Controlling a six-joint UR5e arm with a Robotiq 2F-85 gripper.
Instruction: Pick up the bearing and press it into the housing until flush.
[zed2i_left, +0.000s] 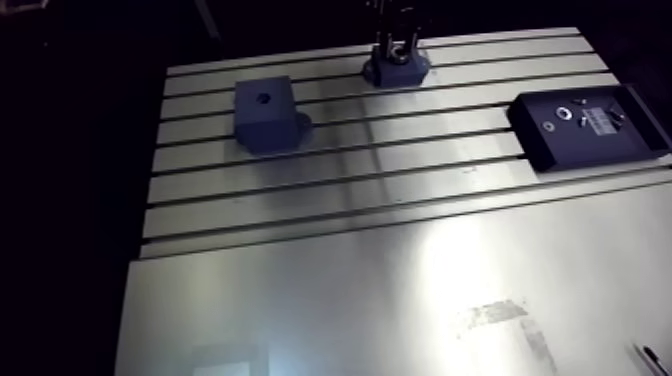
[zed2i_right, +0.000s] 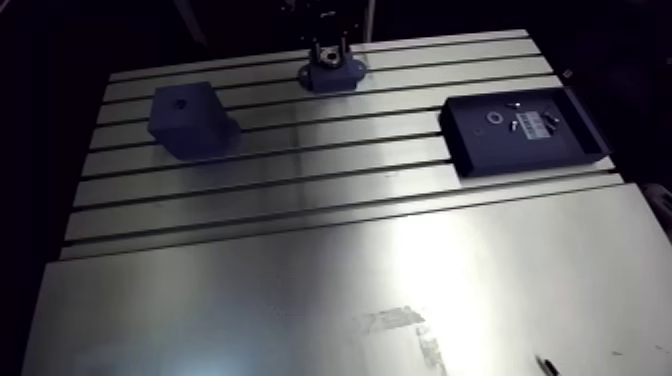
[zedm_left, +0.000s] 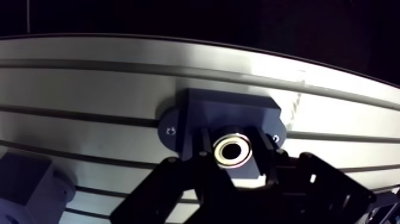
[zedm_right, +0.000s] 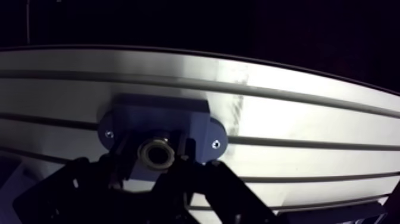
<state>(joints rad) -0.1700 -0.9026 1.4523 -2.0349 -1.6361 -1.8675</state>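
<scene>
At the left of the slotted aluminium counter (zed2i_left: 300, 190), we are seeing a dark blue square block (zed2i_left: 268, 115) with a hole in its top. In the middle, our hand (zedm_left: 233, 156) is grasping the silver ring-shaped bearing (zedm_left: 233, 150) between its two fingers, right at the dark blue flanged housing (zedm_left: 229, 116). At the right, a shallow black tray (zed2i_left: 575, 148) is holding small metal parts.

End effector (zedm_right: 157, 157) clamps bearing (zedm_right: 156, 152) over blue housing (zedm_right: 178, 116) on slotted table (zedm_right: 297, 89)
</scene>
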